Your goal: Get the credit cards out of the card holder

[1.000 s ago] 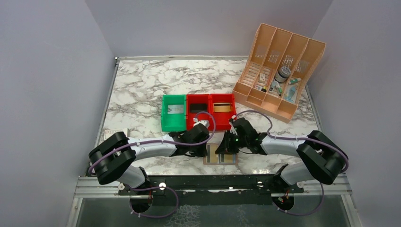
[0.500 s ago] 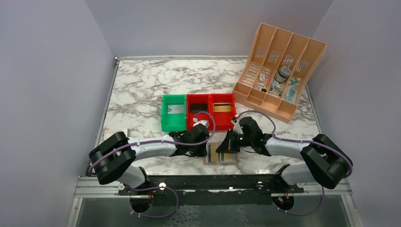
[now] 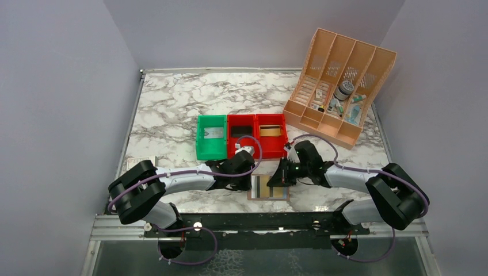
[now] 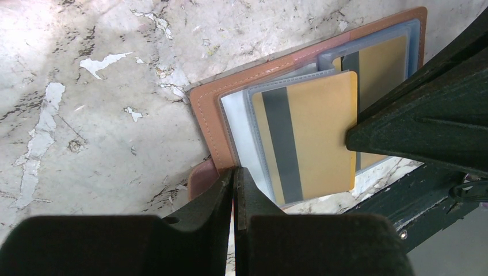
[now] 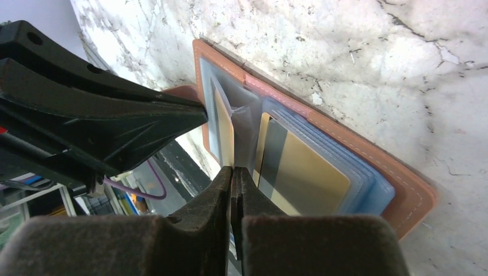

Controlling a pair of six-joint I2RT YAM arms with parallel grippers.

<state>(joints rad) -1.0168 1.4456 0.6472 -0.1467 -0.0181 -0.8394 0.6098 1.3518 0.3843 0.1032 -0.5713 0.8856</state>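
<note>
The card holder (image 3: pixel 269 195) lies open near the table's front edge, brown cover (image 4: pixel 207 109) and clear blue-grey pockets (image 5: pixel 368 172). My left gripper (image 3: pixel 252 183) is shut, its tips (image 4: pixel 235 170) at the holder's left edge, apparently pinching it. My right gripper (image 3: pixel 277 179) is shut (image 5: pixel 232 169) on a yellow-gold credit card with a grey stripe (image 4: pixel 313 138), which sticks partway out of a pocket and shows edge-on in the right wrist view (image 5: pixel 223 135). A second gold card (image 4: pixel 382 63) sits in the far pocket (image 5: pixel 305 172). A dark grey card shows in the middle, red bin.
A green bin (image 3: pixel 211 137) and two red bins (image 3: pixel 256 133) stand just behind the grippers. A peach slotted organizer (image 3: pixel 339 86) holds small items at the back right. A small pale object (image 3: pixel 141 162) lies at the left edge. The black base rail (image 3: pixel 259 221) is right in front.
My right gripper has moved a little to the right with the gold card, drawing it further out of its pocket. The left arm has not moved.
</note>
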